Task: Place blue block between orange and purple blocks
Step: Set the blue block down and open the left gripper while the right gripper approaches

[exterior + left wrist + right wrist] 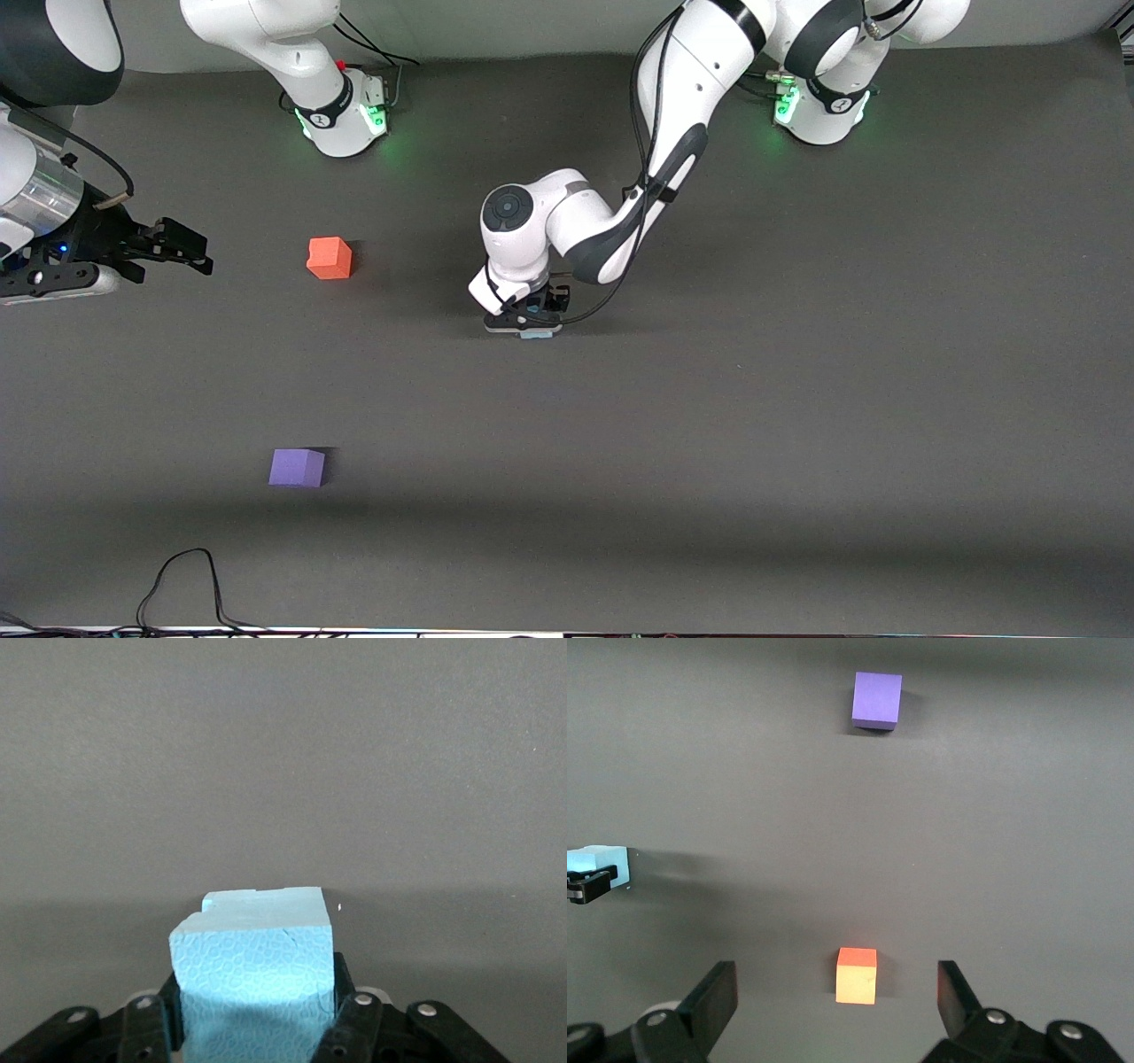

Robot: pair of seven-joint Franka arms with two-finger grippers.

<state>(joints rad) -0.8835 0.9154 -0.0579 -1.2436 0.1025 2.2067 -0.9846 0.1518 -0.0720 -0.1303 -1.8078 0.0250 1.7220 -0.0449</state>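
Tabletop [797, 425]: dark grey mat, cables at the front camera's edge.
Left tool [524, 324]: mid-tabletop, low, fingers flanking the blue block [252, 979]; pinching or just freed cannot be told.
Right tool [837, 997]: spread, empty, waiting high over the table.
Orange block [330, 258]; purple block [297, 468], nearer the front camera.
Step, as judged: releasing blue. Next: leave it mid-tabletop, outside the gap between them.
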